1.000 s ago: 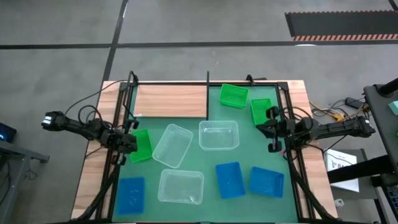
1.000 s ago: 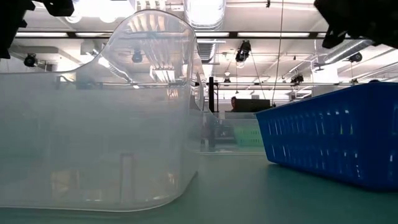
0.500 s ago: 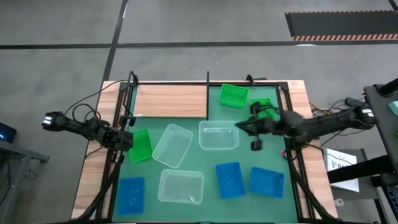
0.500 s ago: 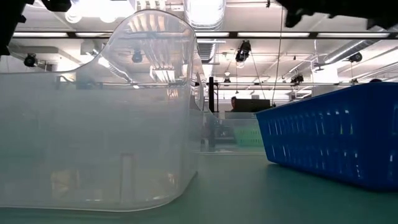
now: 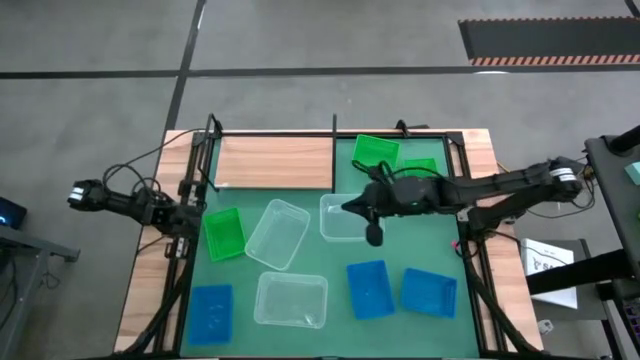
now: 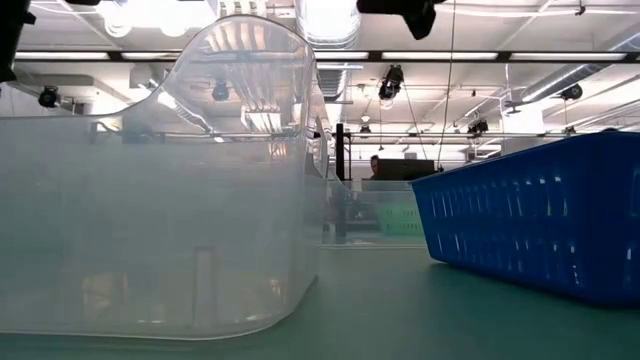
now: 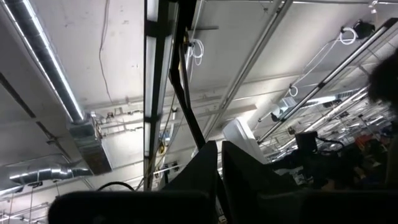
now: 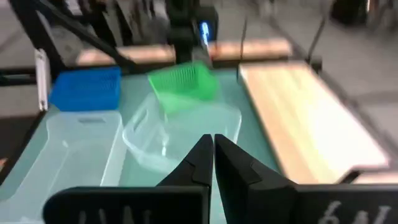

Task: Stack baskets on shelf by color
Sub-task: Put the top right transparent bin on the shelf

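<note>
Right pincer (image 8: pixel 212 144) fingers together above clear basket (image 5: pixel 350 217), shelf (image 8: pixel 303 106) beside

A grey concrete floor (image 5: pixel 300 40) fills the upper part of the high view, crossed by dark seams. At the upper right of that frame lies a dark mat (image 5: pixel 545 38) with a striped red-and-white edge. The green worktop (image 5: pixel 150 290) sits at centre (pale planks at its sides). In the low view, bright ceiling lights (image 6: pixel 330 18), pipes and hanging cables (image 6: pixel 452 60) span the upper frame.
</note>
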Controlling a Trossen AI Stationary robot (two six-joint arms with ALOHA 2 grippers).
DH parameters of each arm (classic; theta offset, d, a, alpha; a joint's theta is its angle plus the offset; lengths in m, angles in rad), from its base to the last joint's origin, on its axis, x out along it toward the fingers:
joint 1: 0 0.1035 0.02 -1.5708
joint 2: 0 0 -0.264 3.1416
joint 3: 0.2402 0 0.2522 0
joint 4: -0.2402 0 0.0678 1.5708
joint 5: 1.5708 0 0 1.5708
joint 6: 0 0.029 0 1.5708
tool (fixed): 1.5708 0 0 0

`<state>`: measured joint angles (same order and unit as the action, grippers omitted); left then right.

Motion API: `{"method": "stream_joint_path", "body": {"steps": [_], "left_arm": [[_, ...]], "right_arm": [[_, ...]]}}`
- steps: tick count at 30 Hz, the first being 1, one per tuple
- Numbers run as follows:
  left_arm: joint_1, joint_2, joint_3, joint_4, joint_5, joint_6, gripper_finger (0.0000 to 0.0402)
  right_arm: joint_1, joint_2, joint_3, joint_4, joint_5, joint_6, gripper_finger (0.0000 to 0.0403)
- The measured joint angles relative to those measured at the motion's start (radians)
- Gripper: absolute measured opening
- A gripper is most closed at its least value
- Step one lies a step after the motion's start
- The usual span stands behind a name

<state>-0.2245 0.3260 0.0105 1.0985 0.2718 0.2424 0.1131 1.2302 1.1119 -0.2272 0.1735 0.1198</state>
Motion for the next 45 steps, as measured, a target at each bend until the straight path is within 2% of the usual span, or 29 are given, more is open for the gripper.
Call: {"method": "stream_joint_path", "body": {"steps": [8, 12, 14, 17, 22, 32, 38, 45], "left_arm": [[0.0, 0.0, -0.001, 0.0, 0.0, -0.001, 0.0008], [0.0, 0.0, -0.002, -0.009, 0.0, -0.001, 0.0008], [0.0, 0.0, -0.002, -0.008, 0.0, -0.001, 0.0008], [0.0, -0.001, -0.002, -0.009, 0.0, -0.001, 0.0008], [0.0, 0.0, 0.0, -0.007, 0.0, -0.001, 0.0008], [0.0, -0.002, 0.001, 0.001, 0.0, 0.0, 0.0008], [0.0, -0.003, 0.001, 0.02, 0.0, 0.0, 0.0008], [0.0, -0.01, 0.001, 0.025, 0.0, 0.001, 0.0008]], "right_arm": [[0.028, 0.223, 0.323, -0.44, 0.01, 0.299, 0.0009], [0.024, 0.329, 0.429, -0.577, 0.011, 0.649, 0.0009], [0.024, 0.367, 0.469, -0.623, 0.003, 0.743, 0.001], [0.028, 0.422, 0.524, -0.706, -0.052, 0.766, 0.0022], [0.029, 0.517, 0.613, -0.816, -0.062, 0.821, 0.0064], [0.028, 0.661, 0.753, -0.816, -0.013, 0.825, 0.0155], [0.024, 0.747, 0.825, -0.816, 0.037, 0.822, 0.0171], [0.017, 0.835, 0.878, -0.851, 0.037, 0.805, 0.0171]]}}
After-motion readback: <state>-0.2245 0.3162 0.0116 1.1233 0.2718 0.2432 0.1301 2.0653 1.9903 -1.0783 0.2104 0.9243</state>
